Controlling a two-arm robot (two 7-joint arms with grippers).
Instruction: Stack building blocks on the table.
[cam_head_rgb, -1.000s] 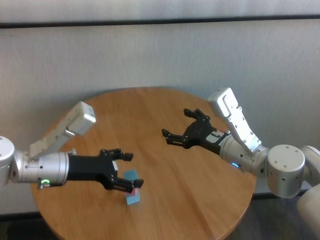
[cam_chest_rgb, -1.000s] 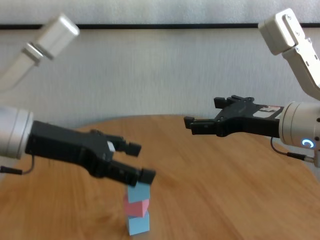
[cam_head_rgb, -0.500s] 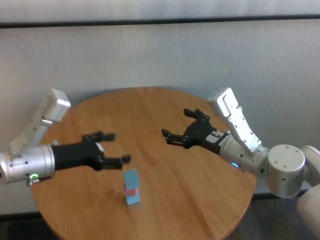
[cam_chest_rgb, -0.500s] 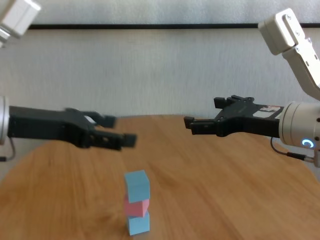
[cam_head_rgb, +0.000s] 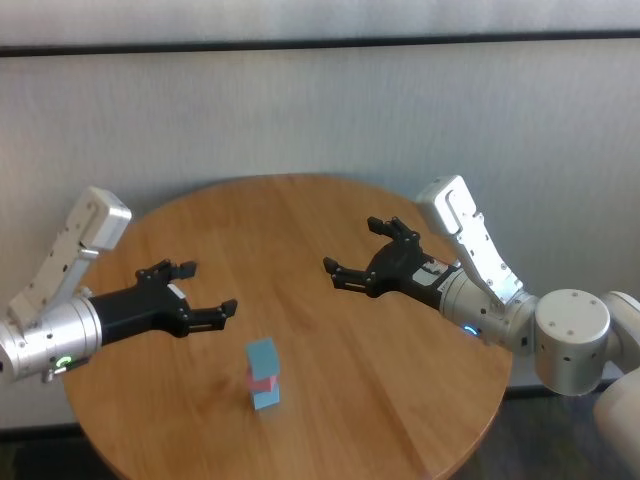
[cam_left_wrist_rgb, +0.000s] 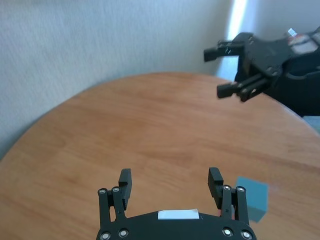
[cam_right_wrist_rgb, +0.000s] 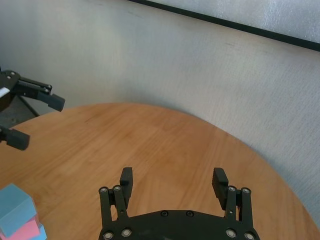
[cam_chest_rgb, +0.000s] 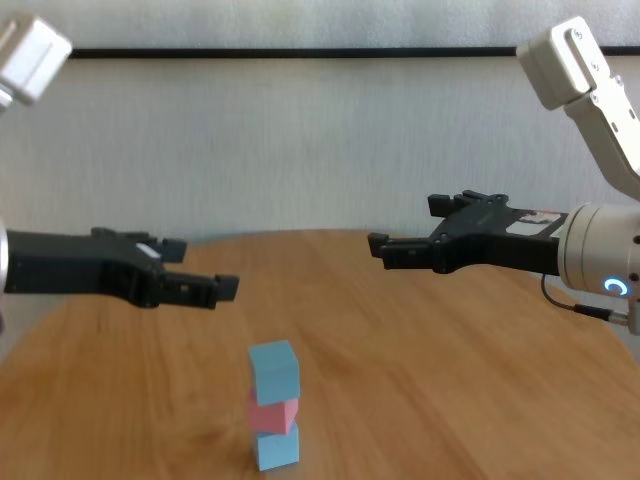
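Left gripper (cam_head_rgb: 190, 290) spread wide at frame left, holding nothing, right gripper (cam_head_rgb: 362, 255) likewise agape right of centre, 3 building blocks (cam_head_rgb: 263, 373) stacked low centre on table (cam_head_rgb: 300, 220).

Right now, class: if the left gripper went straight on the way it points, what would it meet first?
Probably the right gripper, open, which hangs across the table from the open left gripper. The way between looks free, though depth is unclear.
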